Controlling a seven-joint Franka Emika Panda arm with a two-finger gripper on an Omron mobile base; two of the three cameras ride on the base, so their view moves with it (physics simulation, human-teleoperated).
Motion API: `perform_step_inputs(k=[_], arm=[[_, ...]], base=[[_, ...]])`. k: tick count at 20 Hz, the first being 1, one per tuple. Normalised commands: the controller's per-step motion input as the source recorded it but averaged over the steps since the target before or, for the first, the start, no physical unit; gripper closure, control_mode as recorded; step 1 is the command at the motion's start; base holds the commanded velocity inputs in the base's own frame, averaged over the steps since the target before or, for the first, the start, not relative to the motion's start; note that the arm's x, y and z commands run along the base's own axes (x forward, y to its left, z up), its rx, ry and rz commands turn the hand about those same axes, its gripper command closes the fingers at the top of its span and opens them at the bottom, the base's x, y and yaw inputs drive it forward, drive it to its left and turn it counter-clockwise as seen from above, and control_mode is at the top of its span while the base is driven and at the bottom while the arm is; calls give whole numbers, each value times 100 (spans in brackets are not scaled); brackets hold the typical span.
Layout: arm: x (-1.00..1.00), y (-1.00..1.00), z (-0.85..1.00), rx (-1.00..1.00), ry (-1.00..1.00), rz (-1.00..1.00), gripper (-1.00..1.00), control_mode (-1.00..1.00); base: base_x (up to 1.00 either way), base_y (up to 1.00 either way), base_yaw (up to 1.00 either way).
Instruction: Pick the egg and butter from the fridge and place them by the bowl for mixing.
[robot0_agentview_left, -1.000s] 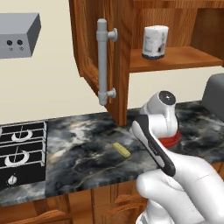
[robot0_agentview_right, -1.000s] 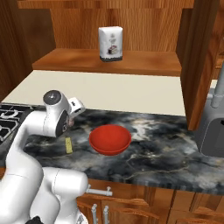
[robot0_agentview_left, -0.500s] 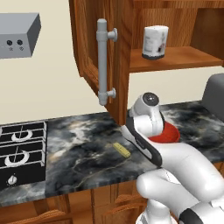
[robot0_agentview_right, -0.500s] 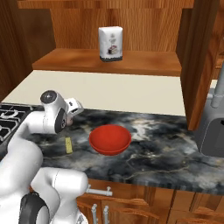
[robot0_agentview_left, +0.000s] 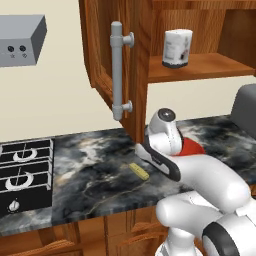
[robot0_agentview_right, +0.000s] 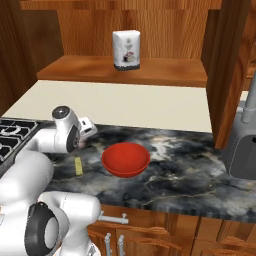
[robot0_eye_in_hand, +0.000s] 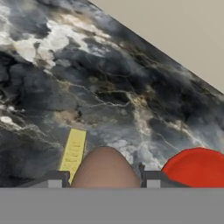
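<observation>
The brownish egg (robot0_eye_in_hand: 104, 168) sits between my gripper's (robot0_eye_in_hand: 104, 180) two dark tips, which are shut on it just above the dark marble counter (robot0_eye_in_hand: 109, 87). The pale-yellow butter (robot0_eye_in_hand: 73, 151) lies flat on the counter right beside the egg; this butter (robot0_agentview_left: 139, 171) (robot0_agentview_right: 78, 166) rests a short way left of the red bowl (robot0_agentview_right: 125, 159). The bowl (robot0_eye_in_hand: 197, 168) is on the egg's other side. My hand (robot0_agentview_left: 156, 159) hovers low between butter and bowl. The fridge is out of view.
A gas stove (robot0_agentview_left: 25, 170) occupies the counter's left end. An open wooden cupboard door with a metal handle (robot0_agentview_left: 117, 70) hangs above the counter. A white canister (robot0_agentview_right: 126, 49) stands on the shelf. A grey appliance (robot0_agentview_right: 241, 147) sits at the right.
The arm has swung left and lower over the counter, bringing the hand with the egg in between the butter and the bowl. Butter and bowl have not moved.
</observation>
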Motion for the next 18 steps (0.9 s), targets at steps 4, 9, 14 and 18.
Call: perform_step_inputs(k=[4, 9, 14, 18], arm=[[25, 0, -47, 0, 9, 0, 100, -100], [34, 0, -43, 0, 4, 0, 100, -100], [42, 0, -24, 0, 0, 0, 100, -100], [37, 0, -29, -1, 0, 0, 100, -100]], base=[[0, 0, 0], [0, 0, 0], [0, 0, 0], [0, 0, 0]])
